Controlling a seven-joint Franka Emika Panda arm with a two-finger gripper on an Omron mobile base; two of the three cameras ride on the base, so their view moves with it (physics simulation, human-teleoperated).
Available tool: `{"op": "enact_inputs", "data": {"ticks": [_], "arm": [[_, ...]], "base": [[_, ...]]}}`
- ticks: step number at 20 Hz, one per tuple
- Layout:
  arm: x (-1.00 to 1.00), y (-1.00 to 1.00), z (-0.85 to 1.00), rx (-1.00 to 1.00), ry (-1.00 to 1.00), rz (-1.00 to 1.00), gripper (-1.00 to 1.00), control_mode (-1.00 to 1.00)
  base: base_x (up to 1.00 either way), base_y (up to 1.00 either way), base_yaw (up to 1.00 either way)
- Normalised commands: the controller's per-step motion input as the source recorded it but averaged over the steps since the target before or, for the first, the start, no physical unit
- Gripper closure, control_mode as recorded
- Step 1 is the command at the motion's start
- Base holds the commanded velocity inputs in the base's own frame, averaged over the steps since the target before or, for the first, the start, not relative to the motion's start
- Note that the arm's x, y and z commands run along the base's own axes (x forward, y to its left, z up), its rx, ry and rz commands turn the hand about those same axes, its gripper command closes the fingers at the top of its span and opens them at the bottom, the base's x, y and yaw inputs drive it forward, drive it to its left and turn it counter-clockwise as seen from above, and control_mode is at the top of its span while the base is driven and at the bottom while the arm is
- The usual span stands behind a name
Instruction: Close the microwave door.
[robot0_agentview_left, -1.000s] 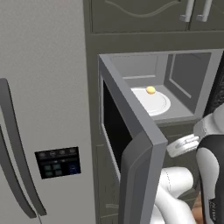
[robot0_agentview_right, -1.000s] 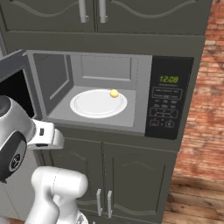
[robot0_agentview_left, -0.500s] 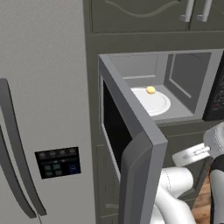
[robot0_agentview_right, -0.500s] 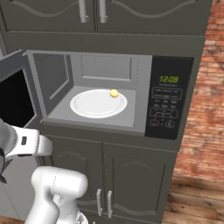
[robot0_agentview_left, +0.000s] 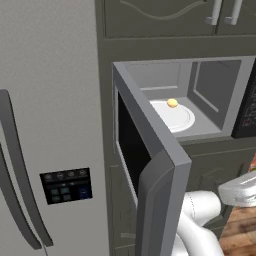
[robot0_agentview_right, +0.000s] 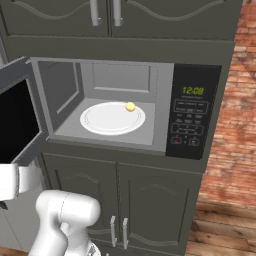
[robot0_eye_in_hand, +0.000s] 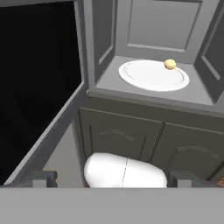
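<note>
We see the microwave door (robot0_agentview_left: 150, 165) wide open at frame center, hinged left of the microwave (robot0_agentview_right: 125, 105) cavity. Our claw (robot0_eye_in_hand: 111, 178) sits low with its 2 tips spread apart, empty, presumably set to get behind the door's edge and push.

A tall grey fridge (robot0_agentview_left: 50, 100) fills the left of the scene, with long curved handles (robot0_agentview_left: 17, 170) down its near left and a small dark button panel (robot0_agentview_left: 66, 185) lower on its door. Dark-grey upper cabinet doors (robot0_agentview_right: 125, 17) run along the top, each with a pale vertical handle (robot0_agentview_right: 95, 12). Lower down, a pair of dark-grey cabinet doors (robot0_agentview_right: 120, 205) stands shut, their two pale handles (robot0_agentview_right: 119, 231) side by side. A red brick wall (robot0_agentview_right: 235, 125) rises on the right above a wooden floor (robot0_agentview_right: 225, 235). A small yellow ball (robot0_agentview_right: 130, 106) rests on the far right part of the white plate.
</note>
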Motion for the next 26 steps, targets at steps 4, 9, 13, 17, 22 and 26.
{"op": "enact_inputs", "data": {"ticks": [4, 9, 13, 17, 22, 26], "arm": [[-0.49, 0.02, -0.08, 0.12, -0.46, 0.23, -1.0, -1.0], [-0.42, 0.22, 0.0, 0.21, -0.44, 0.45, -1.0, -1.0], [-0.38, 0.8, -0.05, 0.1, -0.29, 0.48, -1.0, -1.0], [-0.04, 1.0, -0.12, 0.0, -0.11, 0.26, -1.0, -1.0], [0.0, 1.0, -0.2, -0.03, -0.18, 0.04, -1.0, -1.0], [0.0, 0.67, -0.17, -0.02, -0.19, -0.05, -1.0, -1.0]], "base": [[0.0, 0.0, 0.0], [0.0, 0.0, 0.0], [0.0, 0.0, 0.0], [0.0, 0.0, 0.0], [0.0, 0.0, 0.0], [0.0, 0.0, 0.0]]}}
